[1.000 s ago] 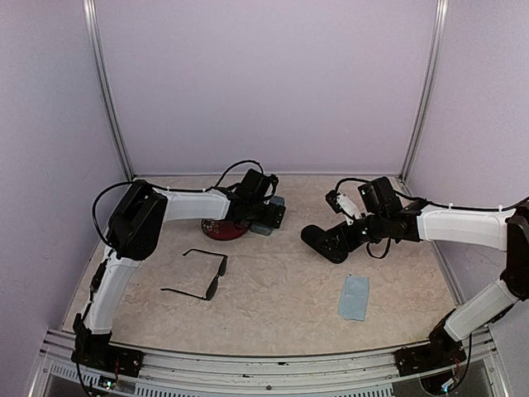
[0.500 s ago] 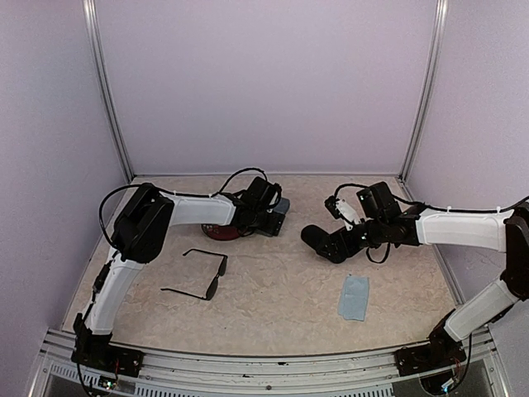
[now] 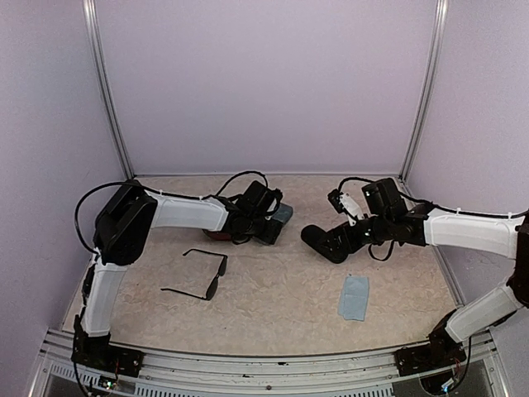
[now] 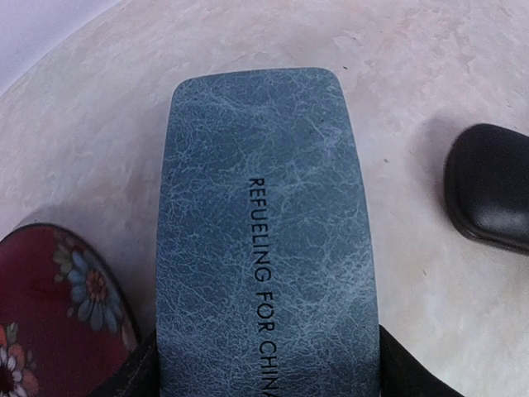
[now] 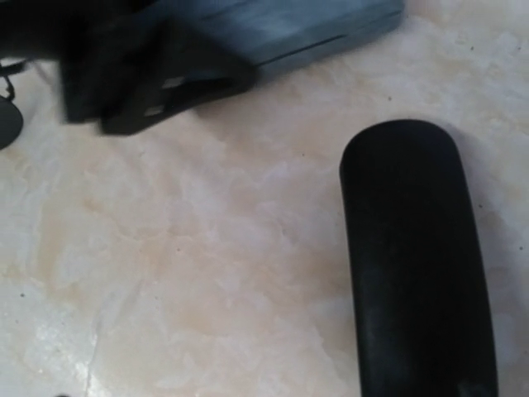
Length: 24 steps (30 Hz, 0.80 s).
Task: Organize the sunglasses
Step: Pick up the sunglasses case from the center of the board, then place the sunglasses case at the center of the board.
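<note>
A pair of sunglasses (image 3: 202,273) with a thin black frame and dark lenses lies open on the table, left of centre and in front of the left arm. My left gripper (image 3: 264,222) is at the back of the table. It is shut on the long sides of the blue-grey rectangular case (image 4: 264,231), with a dark finger (image 4: 136,376) pressed to each edge. The right gripper (image 3: 354,235) is open just right of the black oval case (image 3: 322,241). Its fingers stay out of the right wrist view, where the black oval case (image 5: 417,265) lies on the table, with my left gripper and the blue-grey case at the top left.
A red floral pouch (image 4: 50,322) lies right beside the blue-grey case, mostly hidden under the left arm in the top view. A small blue cloth (image 3: 354,298) lies at the front right. Purple walls close in the back and both sides.
My left gripper has moved a little and narrowed its jaws onto the blue-grey case, which shifted slightly right. The right gripper barely moved, staying by the black case.
</note>
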{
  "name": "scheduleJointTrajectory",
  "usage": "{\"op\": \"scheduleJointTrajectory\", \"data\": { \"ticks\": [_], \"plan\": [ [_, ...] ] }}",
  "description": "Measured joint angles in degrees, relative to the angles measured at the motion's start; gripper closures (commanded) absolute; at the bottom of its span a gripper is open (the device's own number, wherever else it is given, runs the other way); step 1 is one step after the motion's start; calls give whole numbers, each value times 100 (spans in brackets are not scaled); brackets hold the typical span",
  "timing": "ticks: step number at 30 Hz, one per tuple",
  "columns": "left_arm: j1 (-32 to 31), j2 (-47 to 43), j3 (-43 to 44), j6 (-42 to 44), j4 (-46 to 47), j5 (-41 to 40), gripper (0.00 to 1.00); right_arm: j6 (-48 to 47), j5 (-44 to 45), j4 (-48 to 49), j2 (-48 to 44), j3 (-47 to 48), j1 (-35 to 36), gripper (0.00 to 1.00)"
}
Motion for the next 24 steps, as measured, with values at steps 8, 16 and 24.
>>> {"op": "scheduleJointTrajectory", "data": {
  "ticks": [8,16,24],
  "plan": [
    [-319,-1971,-1915,-59,540,42,83,192,-131,109,-192,-219,105,3],
    [-898,-3233,-3392,-184,984,645,85,278,-455,367,-511,-667,334,4],
    [-1307,-3526,-4188,-428,1318,1078,85,538,-741,452,-1172,-883,647,5]
  ]
}}
